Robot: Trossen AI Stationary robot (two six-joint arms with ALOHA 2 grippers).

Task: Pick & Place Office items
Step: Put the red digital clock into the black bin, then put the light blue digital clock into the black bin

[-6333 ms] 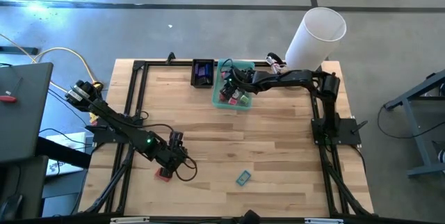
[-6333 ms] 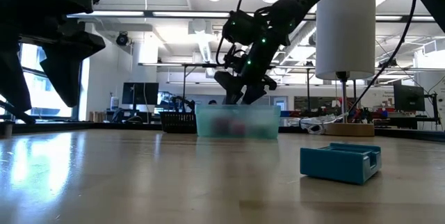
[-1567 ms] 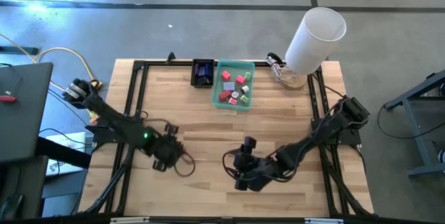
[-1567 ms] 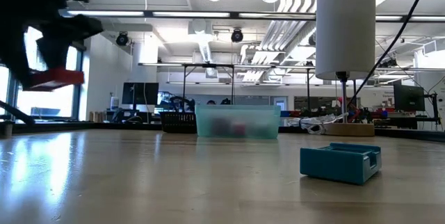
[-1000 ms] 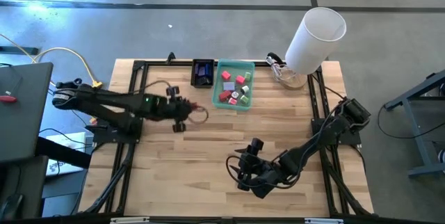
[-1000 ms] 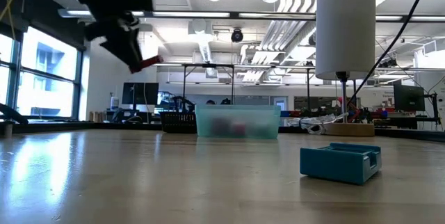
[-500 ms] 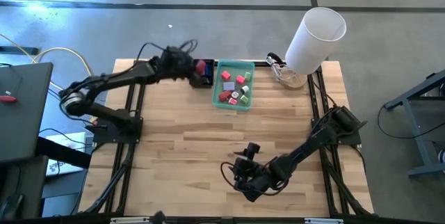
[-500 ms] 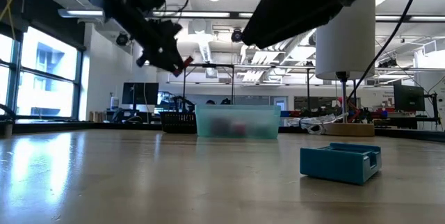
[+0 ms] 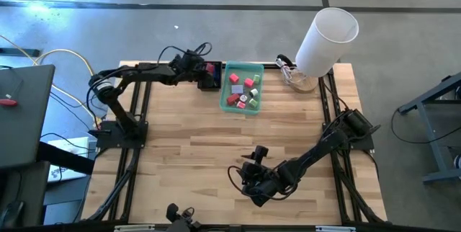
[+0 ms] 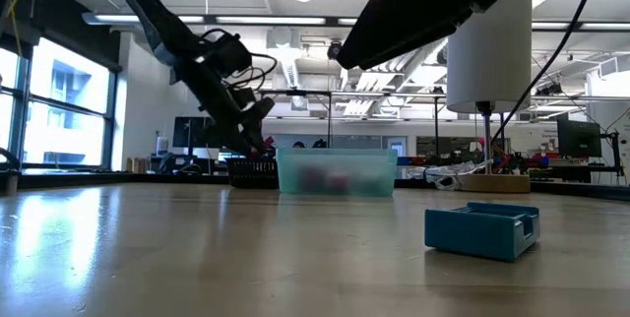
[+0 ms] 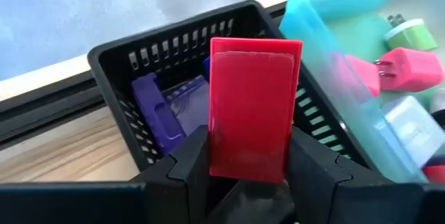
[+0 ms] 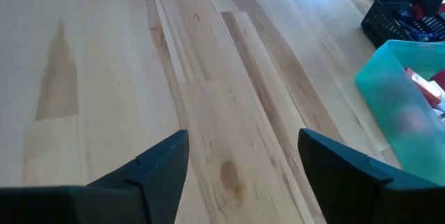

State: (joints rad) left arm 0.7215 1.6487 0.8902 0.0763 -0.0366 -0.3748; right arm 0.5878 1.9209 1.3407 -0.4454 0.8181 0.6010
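The left gripper point(image 11: 250, 172) was clamped on a flat red rectangular block point(image 11: 254, 106), holding it upright just above the small black slotted basket point(image 11: 115, 67) at the upper centre of the high view — a hold that looked set for dropping the piece in among the purple and blue items point(image 11: 163, 109) already lying there. In the high view the red block point(image 9: 212, 67) showed over the basket point(image 9: 210, 82), hard against the translucent green plastic tray point(image 9: 257, 66), where pink, red and white pieces point(image 9: 242, 91) lay sorted.

The right gripper point(image 12: 240, 161) hung low over bare wooden tabletop point(image 12: 104, 57) at the lower centre of the high view, its fingers point(image 12: 156, 165) spread apart and empty — apparently poised for the next pick. A teal plastic block point(image 10: 482, 230) sat on the table at the lower right of the low view; the high view hid it beneath the right arm point(image 9: 302, 163). The big white cylinder point(image 9: 328, 39) stood at the table's upper right corner, clear of both arms.
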